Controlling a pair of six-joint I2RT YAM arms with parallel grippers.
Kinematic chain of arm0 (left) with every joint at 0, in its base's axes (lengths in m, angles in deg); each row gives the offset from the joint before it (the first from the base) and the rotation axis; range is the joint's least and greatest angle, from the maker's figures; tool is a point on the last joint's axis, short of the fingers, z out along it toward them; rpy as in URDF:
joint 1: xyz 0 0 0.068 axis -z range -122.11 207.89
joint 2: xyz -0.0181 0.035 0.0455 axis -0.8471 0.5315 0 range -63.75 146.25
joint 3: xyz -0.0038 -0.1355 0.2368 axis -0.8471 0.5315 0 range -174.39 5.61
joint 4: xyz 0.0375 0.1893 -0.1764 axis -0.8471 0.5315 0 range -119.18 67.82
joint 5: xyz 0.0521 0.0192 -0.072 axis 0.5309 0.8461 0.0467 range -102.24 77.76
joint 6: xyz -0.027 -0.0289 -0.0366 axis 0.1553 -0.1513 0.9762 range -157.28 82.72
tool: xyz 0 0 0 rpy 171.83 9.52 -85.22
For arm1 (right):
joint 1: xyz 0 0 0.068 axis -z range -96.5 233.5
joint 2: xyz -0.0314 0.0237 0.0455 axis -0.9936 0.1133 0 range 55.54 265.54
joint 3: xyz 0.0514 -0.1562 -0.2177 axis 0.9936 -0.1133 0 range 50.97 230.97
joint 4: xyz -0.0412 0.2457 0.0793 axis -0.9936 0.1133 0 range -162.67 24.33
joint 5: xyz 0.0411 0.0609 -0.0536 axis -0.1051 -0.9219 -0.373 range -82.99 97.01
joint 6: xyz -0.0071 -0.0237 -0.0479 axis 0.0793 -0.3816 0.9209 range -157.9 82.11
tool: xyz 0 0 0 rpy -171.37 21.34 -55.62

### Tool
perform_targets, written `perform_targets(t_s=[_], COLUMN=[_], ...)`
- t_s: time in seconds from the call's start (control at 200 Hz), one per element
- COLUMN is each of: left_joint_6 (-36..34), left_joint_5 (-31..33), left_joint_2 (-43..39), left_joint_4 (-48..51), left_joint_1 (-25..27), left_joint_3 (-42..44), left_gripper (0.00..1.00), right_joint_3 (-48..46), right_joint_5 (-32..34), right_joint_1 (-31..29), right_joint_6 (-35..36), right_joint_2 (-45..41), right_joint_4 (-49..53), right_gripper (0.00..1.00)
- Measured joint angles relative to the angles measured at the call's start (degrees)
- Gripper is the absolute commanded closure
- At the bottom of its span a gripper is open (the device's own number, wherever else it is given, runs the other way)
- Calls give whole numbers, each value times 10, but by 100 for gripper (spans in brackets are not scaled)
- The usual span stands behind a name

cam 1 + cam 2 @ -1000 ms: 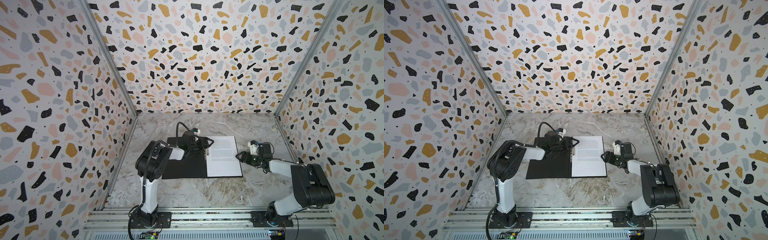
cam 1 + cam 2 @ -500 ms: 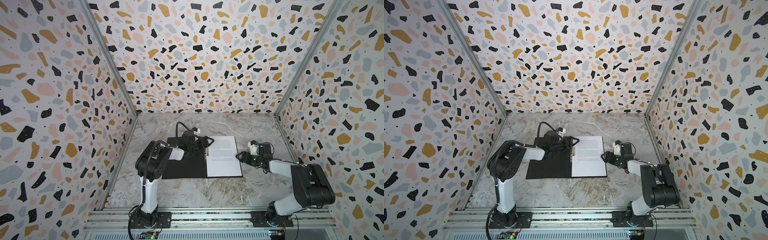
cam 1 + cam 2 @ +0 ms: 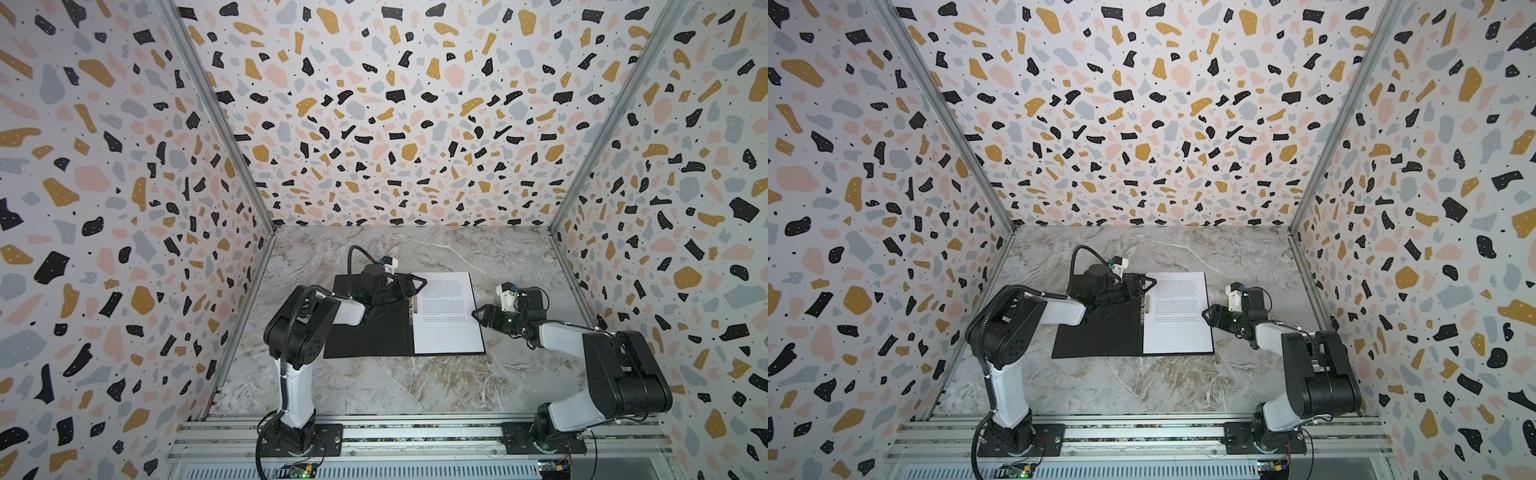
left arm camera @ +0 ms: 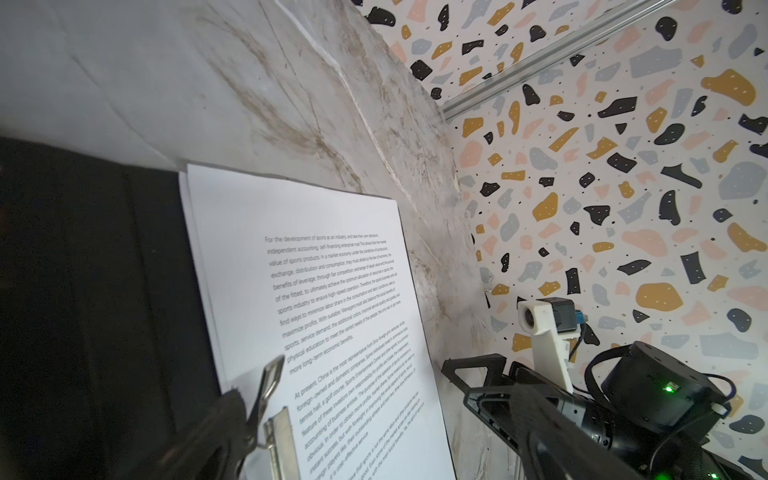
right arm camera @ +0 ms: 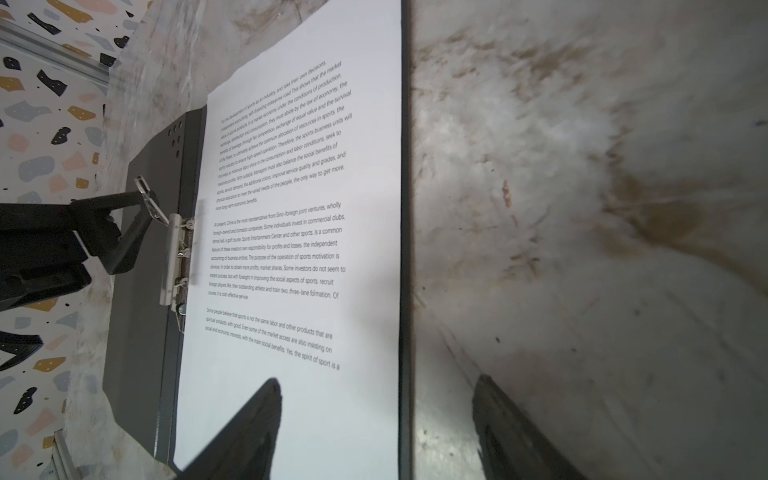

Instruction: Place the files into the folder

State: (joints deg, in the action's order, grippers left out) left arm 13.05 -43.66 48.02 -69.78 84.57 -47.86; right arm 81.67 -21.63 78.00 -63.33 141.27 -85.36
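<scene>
Left gripper [image 3: 415, 287], jaws wide apart, sits at the raised lever of the one metal clip [image 3: 414, 305]. Right gripper [image 3: 477, 314], jaws apart, straddles the right edge of the one open folder [image 3: 365, 336], which lies mid-worktop [image 3: 415, 386] with two sheets [image 3: 449, 328] stacked on its right half.

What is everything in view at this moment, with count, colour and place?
folder: one, black inside, lying open mid-table.
metal clip: one, silver, on the folder's spine.
paper sheets: two, white, stacked on the folder's right half; printed text on top, only an edge of the lower one shows.
table: one, grey-brown marble.
walls: three, terrazzo-patterned, around the table.
left fingers: black, open, at the clip's lever.
right fingers: black, open, straddling the folder's right edge.
</scene>
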Motion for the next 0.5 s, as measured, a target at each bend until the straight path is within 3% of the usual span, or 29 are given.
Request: perform_targets(t_s=[0.501], left_joint_6=[25], left_joint_5=[-10], left_joint_2=[-40], left_joint_4=[-38], left_joint_1=[0], left_joint_3=[54], left_gripper=[0], right_joint_3=[-7], right_joint_5=[0], right_joint_1=[0], right_joint_6=[-1], right_joint_2=[-8], right_joint_4=[0], right_gripper=[27])
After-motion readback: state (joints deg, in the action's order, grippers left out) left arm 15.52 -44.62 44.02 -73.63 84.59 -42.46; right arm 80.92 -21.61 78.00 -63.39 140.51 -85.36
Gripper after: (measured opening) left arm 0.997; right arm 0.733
